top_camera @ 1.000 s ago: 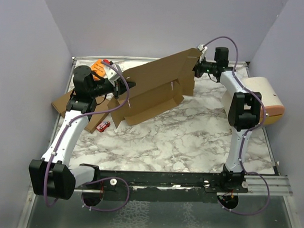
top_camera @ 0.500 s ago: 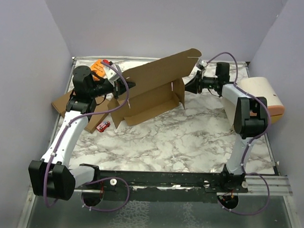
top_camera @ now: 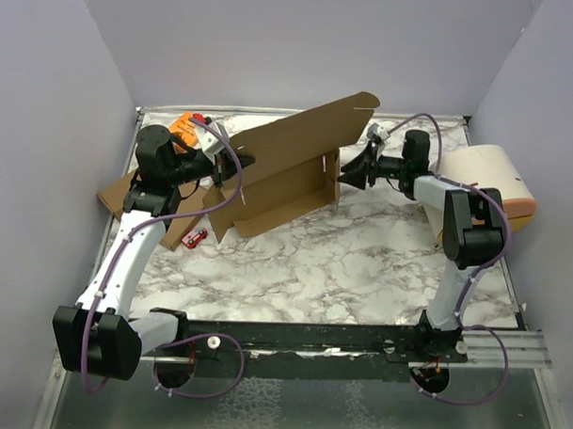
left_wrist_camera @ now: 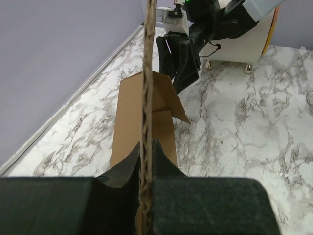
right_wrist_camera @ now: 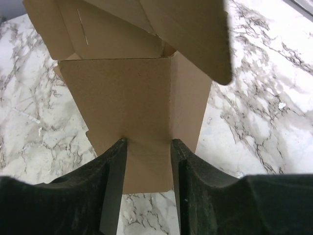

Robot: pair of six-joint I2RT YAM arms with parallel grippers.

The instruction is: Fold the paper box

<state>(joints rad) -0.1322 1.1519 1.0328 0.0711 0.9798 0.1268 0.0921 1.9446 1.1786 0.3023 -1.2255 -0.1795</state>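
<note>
- The paper box (top_camera: 288,172) stands half-folded, far on the bench (top_camera: 379,255); my left pincer (top_camera: 234,161) is clamped on its edge.
- My right pincer (top_camera: 349,171) is parted at the side flap (top_camera: 331,171); next I should fold this flap inward.

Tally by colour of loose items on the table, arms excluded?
Brown: 2 (large brown cardboard die-cut box, flat brown cardboard piece at left)
Orange: 1 (small orange object, back left)
Red: 2 (small red item, red item by the orange object)
Cream: 1 (cream rounded appliance, right)
Total: 6
</note>
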